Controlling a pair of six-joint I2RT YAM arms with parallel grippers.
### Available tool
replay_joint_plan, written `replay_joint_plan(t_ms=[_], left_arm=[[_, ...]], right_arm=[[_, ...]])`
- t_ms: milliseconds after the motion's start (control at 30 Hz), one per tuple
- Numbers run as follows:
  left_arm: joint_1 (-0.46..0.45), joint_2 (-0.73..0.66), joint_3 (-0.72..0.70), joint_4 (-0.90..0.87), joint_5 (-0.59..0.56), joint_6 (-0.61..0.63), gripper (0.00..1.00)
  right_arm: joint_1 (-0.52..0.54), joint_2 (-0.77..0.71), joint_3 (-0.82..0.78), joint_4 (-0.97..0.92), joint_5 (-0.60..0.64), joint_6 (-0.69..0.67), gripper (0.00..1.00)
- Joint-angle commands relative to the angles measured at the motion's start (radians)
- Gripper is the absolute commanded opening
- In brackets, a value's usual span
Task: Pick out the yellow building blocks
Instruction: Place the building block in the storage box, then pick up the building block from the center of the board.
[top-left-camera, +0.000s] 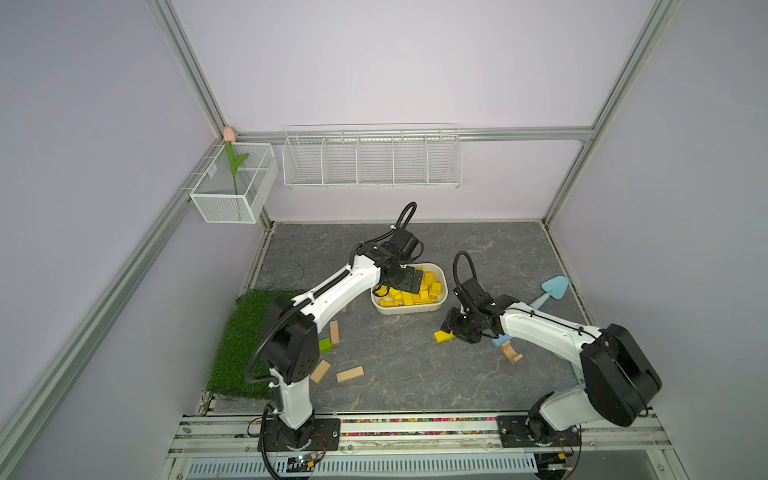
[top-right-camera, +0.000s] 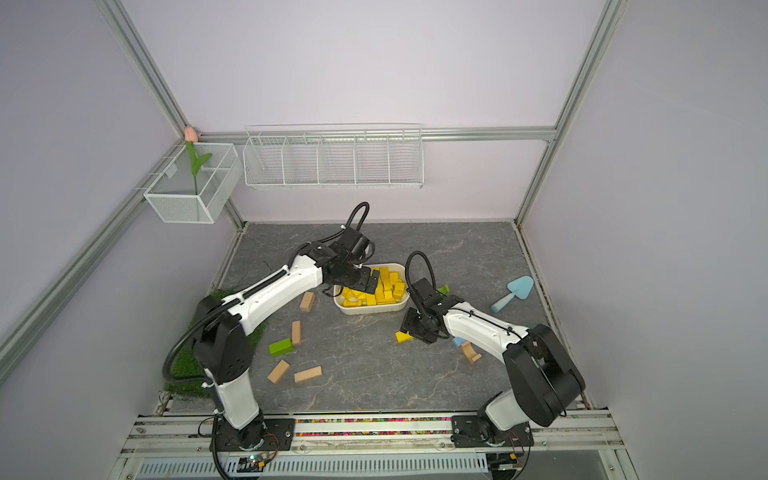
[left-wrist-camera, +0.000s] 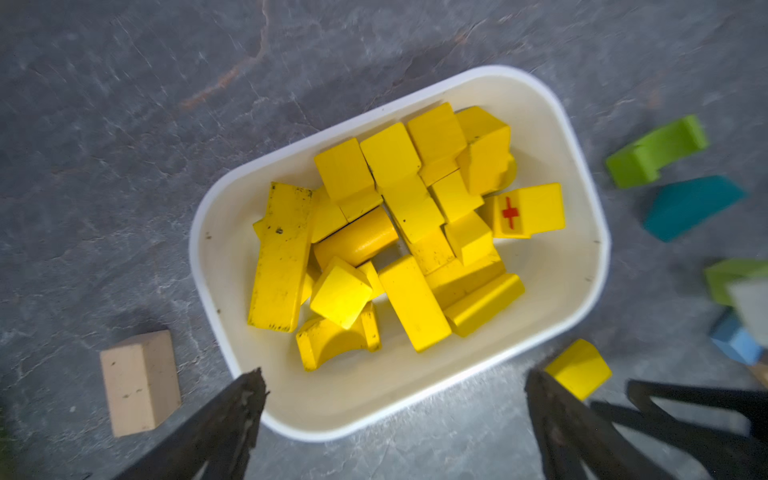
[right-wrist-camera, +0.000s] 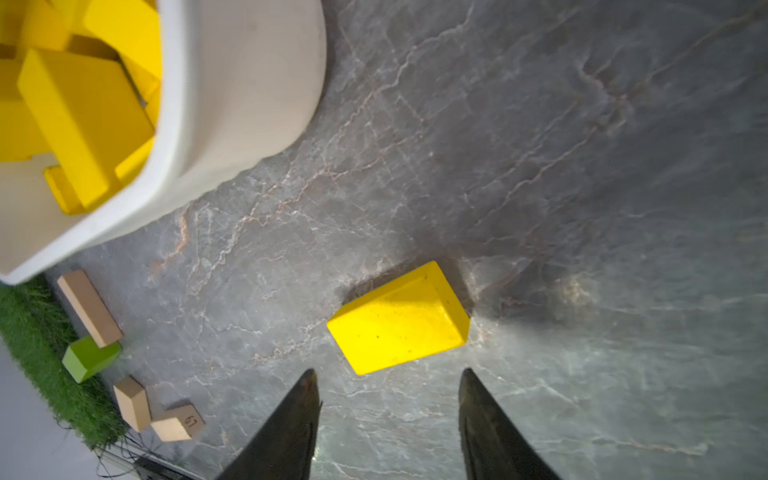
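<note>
A lab test cell: aluminium frame (top-left-camera: 519, 134), plain walls (top-left-camera: 395, 62), two bench-bolted robot arms (top-left-camera: 345, 286).

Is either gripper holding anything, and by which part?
Nothing is held. The left gripper is open above the white tray of yellow wooden blocks; the right gripper is open, a loose yellow block lying just ahead.

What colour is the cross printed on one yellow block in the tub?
Red; the cross shows best in the left wrist view.

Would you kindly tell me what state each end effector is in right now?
Left end effector: open, empty, above the tub.
Right end effector: open, empty, near a yellow block.
</note>
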Motion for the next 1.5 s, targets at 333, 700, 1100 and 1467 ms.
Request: replay_joint_plan(t_ms=[333,700,1100,1467], left_arm=[[-0.001,-0.788,-0.716,0.413,-0.015,-0.118,1.0],[0.001,-1.23,-0.939,0.359,-0.166,-0.159,1.0],[0.001,-1.372,-0.819,0.206,-0.158,-0.173,0.99],[0.001,-1.345,-0.725,0.158,-0.249,-0.129,1.0]], right_arm=[[-0.006,0.183,0.255,-0.378,0.117,0.221,0.54],[0.004,0.278,0.212,-0.255,0.026,0.274,0.53],[0.05,0.318,0.204,-0.227,0.038,0.273,0.31],[0.051,0.125,0.473,-0.377,0.189,0.092,0.28]])
